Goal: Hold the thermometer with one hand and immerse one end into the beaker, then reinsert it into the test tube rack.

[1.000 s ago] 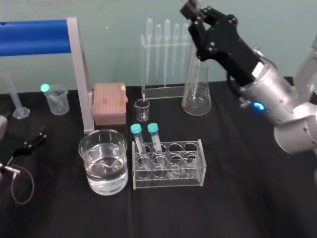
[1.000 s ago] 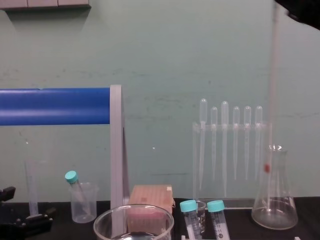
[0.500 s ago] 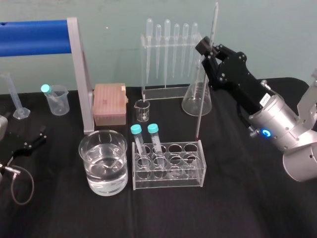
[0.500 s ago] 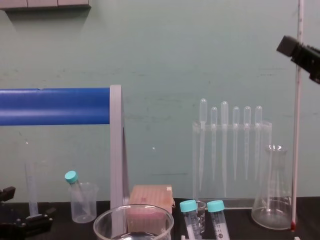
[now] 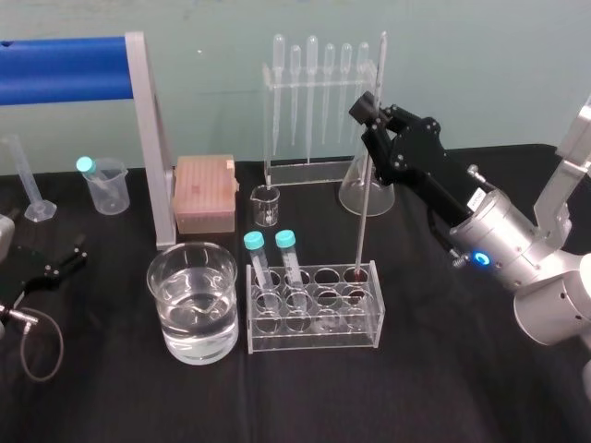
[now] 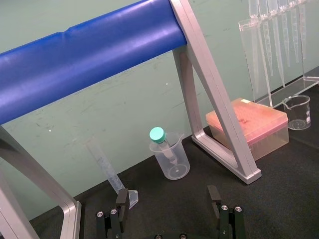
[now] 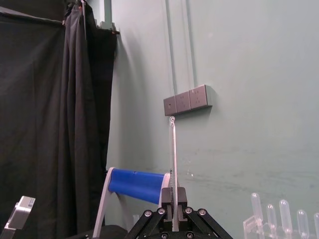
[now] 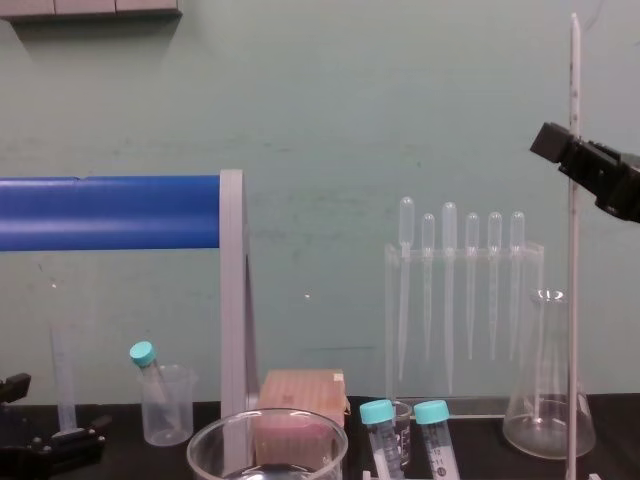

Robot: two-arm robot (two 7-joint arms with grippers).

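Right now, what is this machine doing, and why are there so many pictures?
It is a robot with two arms. Each picture comes from one of its cameras: one on its head looking down, one on its chest looking across the table, and one on each wrist. The right fingers are shut on a long glass thermometer. They hold it nearly upright, with its reddish tip in a back corner hole of the test tube rack. Beside the rack stands a big beaker of clear liquid. The left fingers are held open above the black table. Behind stand pipettes and a conical flask.
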